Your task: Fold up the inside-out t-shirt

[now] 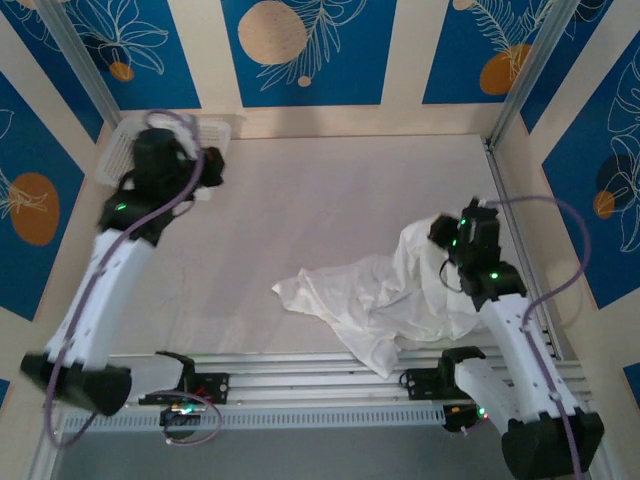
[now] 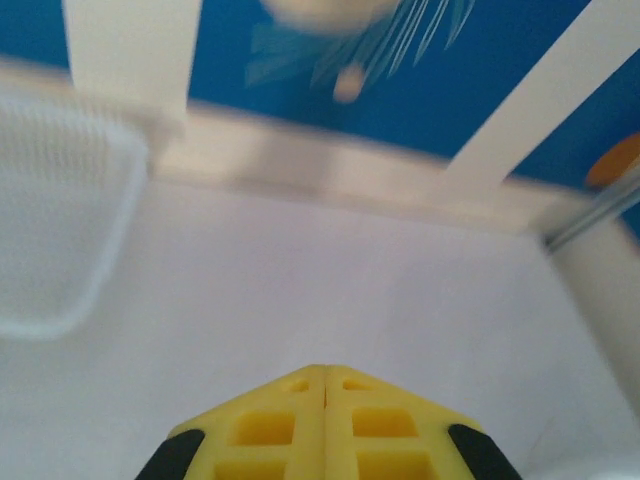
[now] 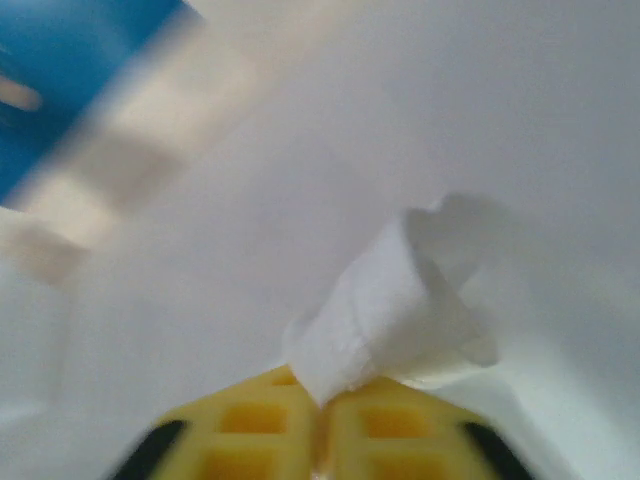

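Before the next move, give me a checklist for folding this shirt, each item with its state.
1. Right pincer grips the wrinkled white cloth t-shirt: ok, a fold stands pinched between its yellow fingers.
2. Left pincer free: ok, shut on nothing.
3. Left pincer near the t-shirt: not ok, it hangs far off by the white plastic mesh basket.
4. T-shirt laid flat on the pale table: not ok, bunched at the right side.
5. Which part is pinched, hem or sleeve: cannot tell.

The shirt (image 1: 385, 295) is thin white cloth, matt and wrinkled. At 11 o'clock, the basket (image 1: 115, 155) is white plastic mesh. The table (image 1: 330, 190) looks smooth and matt.
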